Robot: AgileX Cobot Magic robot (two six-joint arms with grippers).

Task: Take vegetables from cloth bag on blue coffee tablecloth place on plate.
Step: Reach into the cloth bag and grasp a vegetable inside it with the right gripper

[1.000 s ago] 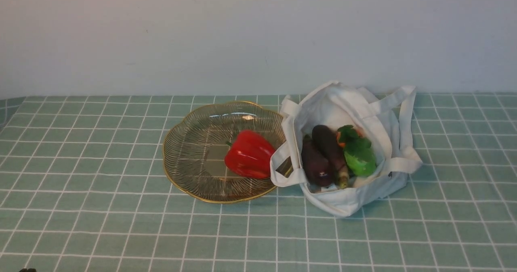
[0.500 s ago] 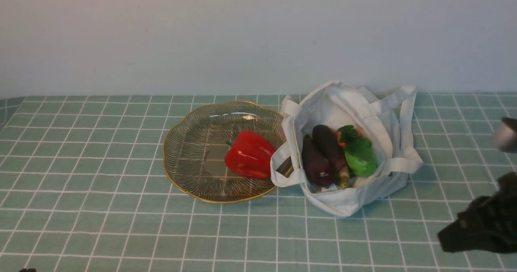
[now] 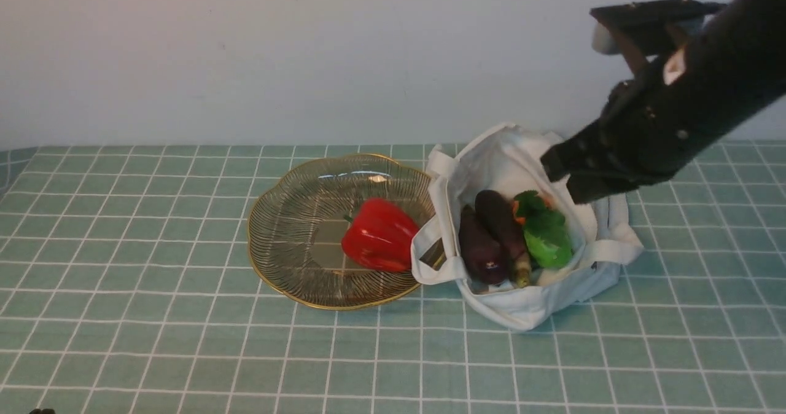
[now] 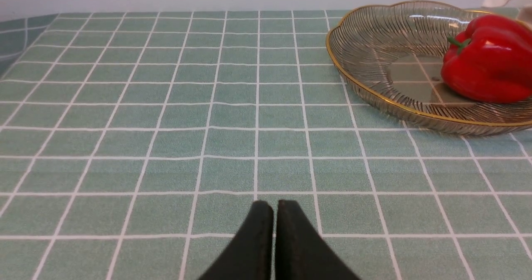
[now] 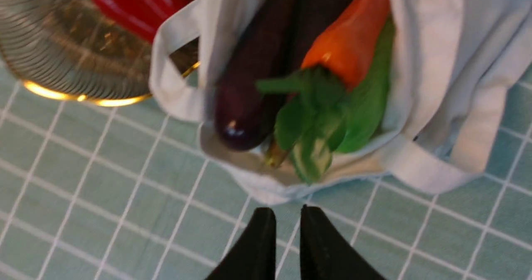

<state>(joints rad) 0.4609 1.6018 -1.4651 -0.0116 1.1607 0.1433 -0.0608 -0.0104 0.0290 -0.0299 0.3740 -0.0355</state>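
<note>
Right gripper [image 5: 287,209] sits a crack apart, gripping nothing. I see it above the cloth bag [image 5: 419,43], vegetables [image 5: 316,118] just beyond its tips.

You have the blue coffee tablecloth [image 3: 153,248] carrying the cloth bag [image 3: 522,306] beneath your right hand [image 5: 286,215], the plate [image 3: 288,217] touching beyond it.

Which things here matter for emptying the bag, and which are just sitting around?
Job: cloth bag; eggplants, carrot, green vegetable inside it; plate; right gripper near the bag.
Bystanders: red pepper, already on the plate; left gripper, shut, over the tablecloth.
</note>
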